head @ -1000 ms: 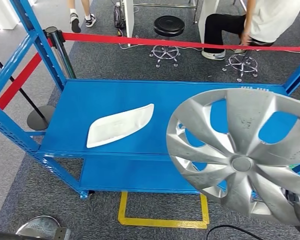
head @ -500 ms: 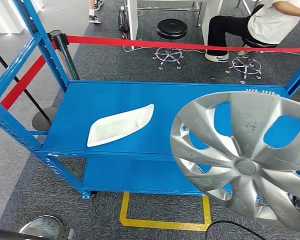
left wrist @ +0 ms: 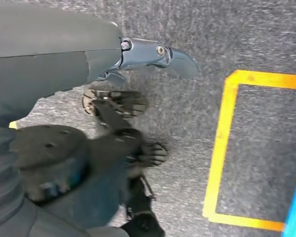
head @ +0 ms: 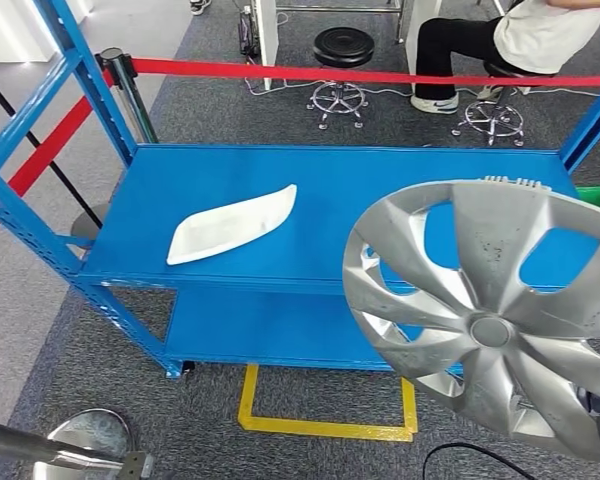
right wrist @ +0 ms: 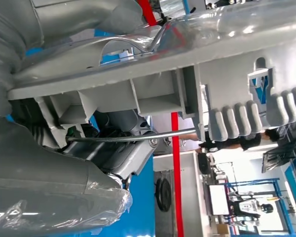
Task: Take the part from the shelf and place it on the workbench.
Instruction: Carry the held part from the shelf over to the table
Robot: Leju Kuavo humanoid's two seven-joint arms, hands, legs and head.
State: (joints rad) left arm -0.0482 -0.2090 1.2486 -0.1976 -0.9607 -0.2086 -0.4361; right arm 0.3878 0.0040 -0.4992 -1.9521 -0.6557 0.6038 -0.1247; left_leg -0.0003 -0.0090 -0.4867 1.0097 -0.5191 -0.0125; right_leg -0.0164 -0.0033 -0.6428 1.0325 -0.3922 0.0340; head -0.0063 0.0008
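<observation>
one silver hubcap (head: 493,320), spoked, with open cut-outs, raised in front of the blue shelf (head: 342,200) at the right of the head view, clear of the shelf top and tilted toward the camera. right hand (right wrist: 113,153): seen from its wrist behind the hubcap's ribbed grey back, fingers closed under the rim, holding the part. in the head view a dark bit of this hand shows at the hubcap's lower right edge.

one white curved panel (head: 231,224), lying flat on the shelf's upper deck, left of the hubcap and well apart from it.

left hand (left wrist: 113,163): hanging over grey carpet near a yellow floor marking (left wrist: 219,148); picture blurred, fingers dark and loosely curled, nothing seen in them; cannot tell how far open.

one red barrier tape (head: 357,75), stretched behind the shelf from a black post (head: 127,90).

one black stool (head: 342,50) beyond the tape.

one seated person (head: 508,45), far right beyond the tape.
</observation>
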